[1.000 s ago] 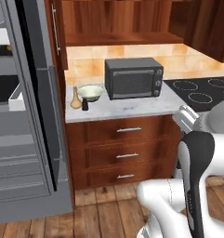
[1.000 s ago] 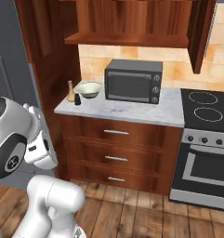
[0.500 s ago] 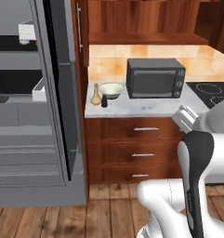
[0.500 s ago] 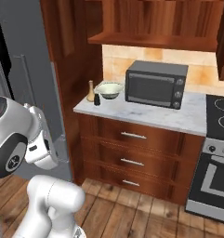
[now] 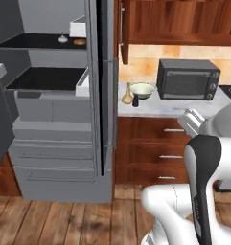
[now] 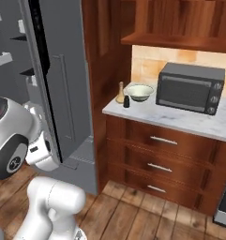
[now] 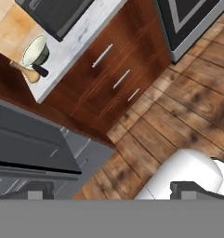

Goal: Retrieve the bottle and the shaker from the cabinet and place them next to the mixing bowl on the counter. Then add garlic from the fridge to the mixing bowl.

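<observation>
The pale mixing bowl (image 5: 143, 90) (image 6: 139, 92) (image 7: 35, 50) stands at the counter's left end. Close beside it are a tan bottle (image 5: 127, 95) (image 6: 120, 93) (image 7: 26, 72) and a small dark shaker (image 5: 135, 102) (image 6: 126, 101) (image 7: 40, 70). A small pale bulb, likely the garlic (image 5: 63, 38), lies on the open fridge's upper shelf next to an orange item (image 5: 79, 41). My gripper (image 7: 115, 193) is open and holds nothing, high above the wooden floor and well short of the counter.
The fridge door (image 5: 100, 86) (image 6: 53, 89) stands open edge-on between the shelves and the counter (image 5: 150, 107). A dark microwave (image 5: 188, 79) (image 6: 190, 88) sits right of the bowl. Drawers (image 6: 161, 140) lie below the counter, and a stove (image 7: 192, 18) is further right.
The whole picture has shifted right: the base has driven left along the counter, so the open fridge's shelves now show. Bowl, bottle and shaker have not moved on the counter.
</observation>
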Controlling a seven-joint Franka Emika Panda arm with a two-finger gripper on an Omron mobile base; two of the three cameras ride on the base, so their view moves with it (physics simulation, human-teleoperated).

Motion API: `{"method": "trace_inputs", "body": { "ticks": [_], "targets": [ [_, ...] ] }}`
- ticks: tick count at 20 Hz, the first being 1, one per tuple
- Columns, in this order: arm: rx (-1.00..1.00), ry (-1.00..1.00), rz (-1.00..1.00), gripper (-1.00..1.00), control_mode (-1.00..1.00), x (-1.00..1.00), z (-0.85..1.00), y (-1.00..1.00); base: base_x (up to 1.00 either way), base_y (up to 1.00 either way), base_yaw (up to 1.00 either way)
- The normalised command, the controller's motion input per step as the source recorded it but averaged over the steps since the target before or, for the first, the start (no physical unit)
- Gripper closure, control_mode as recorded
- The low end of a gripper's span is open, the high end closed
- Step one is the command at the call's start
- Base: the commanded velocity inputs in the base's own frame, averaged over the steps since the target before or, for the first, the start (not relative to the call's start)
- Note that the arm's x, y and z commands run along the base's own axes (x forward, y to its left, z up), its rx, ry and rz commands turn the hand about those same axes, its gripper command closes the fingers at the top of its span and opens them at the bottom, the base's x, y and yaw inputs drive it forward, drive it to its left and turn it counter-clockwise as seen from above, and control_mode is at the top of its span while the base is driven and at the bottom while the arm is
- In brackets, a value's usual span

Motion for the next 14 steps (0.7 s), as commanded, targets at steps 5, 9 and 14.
{"method": "trace_inputs", "body": {
  "ticks": [5, 9, 14],
  "targets": [
    [0.00, 0.00, 0.00, -1.00, 1.00, 0.00, 0.00, 0.00, -0.09, 0.65, 0.06],
    [0.00, 0.00, 0.00, -1.00, 1.00, 0.00, 0.00, 0.00, -0.03, 0.71, 0.02],
    [0.00, 0.00, 0.00, -1.00, 1.00, 0.00, 0.00, 0.00, -0.01, 0.70, 0.00]
  ]
}}
